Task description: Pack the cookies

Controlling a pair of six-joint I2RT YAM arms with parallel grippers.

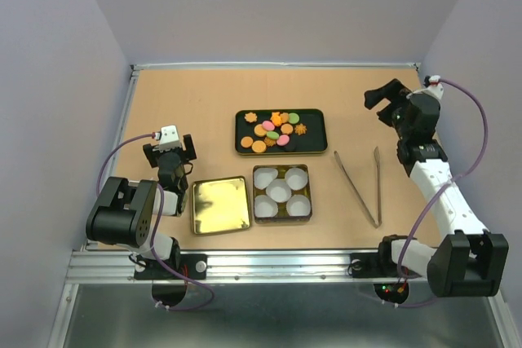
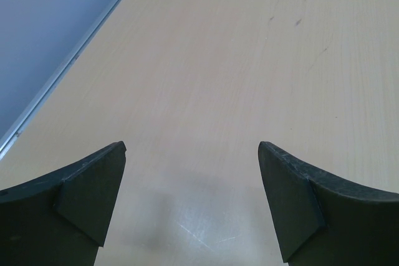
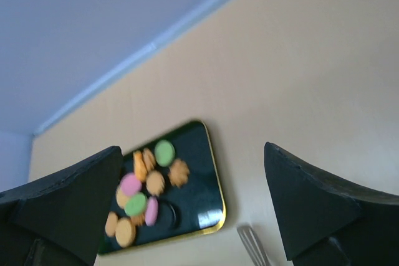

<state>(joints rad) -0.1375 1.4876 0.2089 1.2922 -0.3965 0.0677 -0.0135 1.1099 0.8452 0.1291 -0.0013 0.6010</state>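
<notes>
The cookies (image 1: pixel 274 128) are small orange, pink and green pieces heaped on a black gold-rimmed tray (image 1: pixel 314 143) at the table's centre back. They also show in the right wrist view, cookies (image 3: pixel 147 185) on the tray (image 3: pixel 198 207), blurred, below and ahead of the jaws. My right gripper (image 1: pixel 380 106) hangs raised to the right of the tray, open and empty, as the right gripper (image 3: pixel 192 149) shows. My left gripper (image 1: pixel 170 147) sits low at the left, open; between the left gripper (image 2: pixel 192 147) fingers lies only bare table.
A gold tin (image 1: pixel 281 218) holding several white paper cups stands in front of the tray, and its gold lid (image 1: pixel 220 204) lies to its left. Metal tongs (image 1: pixel 364 186) lie right of the tin, their tip (image 3: pixel 250 242) showing in the right wrist view. Walls enclose the table.
</notes>
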